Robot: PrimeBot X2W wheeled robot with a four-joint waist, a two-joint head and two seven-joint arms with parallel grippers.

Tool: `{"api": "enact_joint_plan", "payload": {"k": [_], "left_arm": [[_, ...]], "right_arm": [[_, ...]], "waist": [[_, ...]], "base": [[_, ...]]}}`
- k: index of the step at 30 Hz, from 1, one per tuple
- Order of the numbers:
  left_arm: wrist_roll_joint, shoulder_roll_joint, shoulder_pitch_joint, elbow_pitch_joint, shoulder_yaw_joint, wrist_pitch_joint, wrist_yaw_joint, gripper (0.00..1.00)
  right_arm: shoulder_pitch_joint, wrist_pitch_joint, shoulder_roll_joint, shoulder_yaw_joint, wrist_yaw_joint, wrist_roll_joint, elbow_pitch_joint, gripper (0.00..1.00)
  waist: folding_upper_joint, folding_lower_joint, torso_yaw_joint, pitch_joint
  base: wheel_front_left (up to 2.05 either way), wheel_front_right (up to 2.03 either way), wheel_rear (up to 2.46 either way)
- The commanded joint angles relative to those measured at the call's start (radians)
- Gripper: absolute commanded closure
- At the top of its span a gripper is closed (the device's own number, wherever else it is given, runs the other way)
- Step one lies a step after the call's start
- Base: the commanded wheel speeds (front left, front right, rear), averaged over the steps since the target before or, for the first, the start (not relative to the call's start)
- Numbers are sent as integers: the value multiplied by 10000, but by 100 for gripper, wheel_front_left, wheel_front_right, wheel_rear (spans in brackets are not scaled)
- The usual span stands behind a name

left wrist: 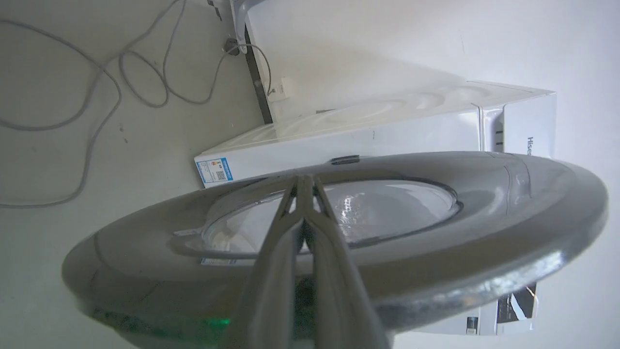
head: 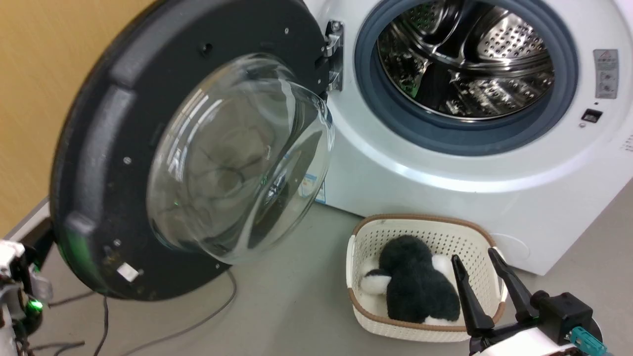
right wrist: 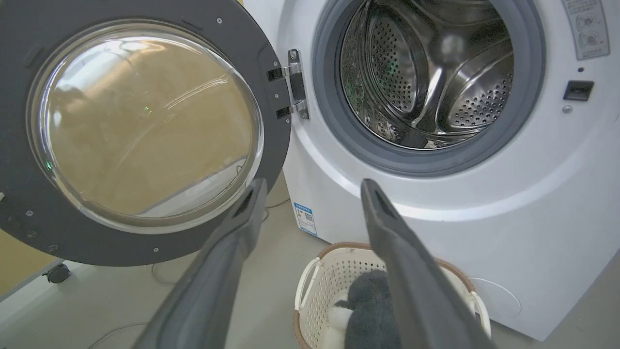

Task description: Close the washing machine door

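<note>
I see the washing machine door (head: 99, 163) as matt black plastic around clear glossy glass; the washing machine (head: 445, 198) smooth glossy white, its drum (head: 494, 49) polished perforated steel; the basket (head: 445, 237) cream plastic.

washing machine door (head: 99, 148) open, basket (head: 426, 218) nearby

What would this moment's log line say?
washing machine door: open | left gripper: shut, near outer face | right gripper: open, near basket

door (head: 99, 148) left of washing machine (head: 445, 198), basket (head: 395, 329) before
</note>
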Motion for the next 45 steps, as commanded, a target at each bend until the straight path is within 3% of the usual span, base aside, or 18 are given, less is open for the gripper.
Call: {"api": "enact_joint_plan", "payload": {"k": [1,5,13,21,26,33,45], "left_arm": [[-277,-125,372,-229,-104,536,-161,100],[-994,-531,915,-1060,-319,1815,-347,100],[-1691,-1632,2680,-3419,-991,3559,-37,100],[-2475,-2467,4088,-5554,-2282,3775,362,100],[-3594,-2507,4713,-6104,-3999,2727,614,100],[-4477,-2511,4749,-5687,-6085,759,309,100],[-5259,-2512,2286,-3498,-7539,-3280,-382,100]], "right_arm": [[-81,-101,43,-33,8,-9,51,0],[21,-196,107,-134,8,37,184,0],[248,-316,211,-319,8,33,329,0],[346,-259,250,-497,8,-61,258,0],[319,-123,208,-461,8,-131,112,0],[198,85,56,-510,8,-151,-167,0],[-139,-26,72,-608,8,-139,-414,0]], "waist": [[0,0,-57,-137],[0,0,-124,-434],[0,0,-609,-892],[0,0,-1518,-938],[0,0,-2312,-838],[0,0,-3631,-468],[0,0,-6093,900]], "base": [[0,0,0],[0,0,0],[0,0,0],[0,0,0],[0,0,0],[0,0,0],[0,0,0]]}}
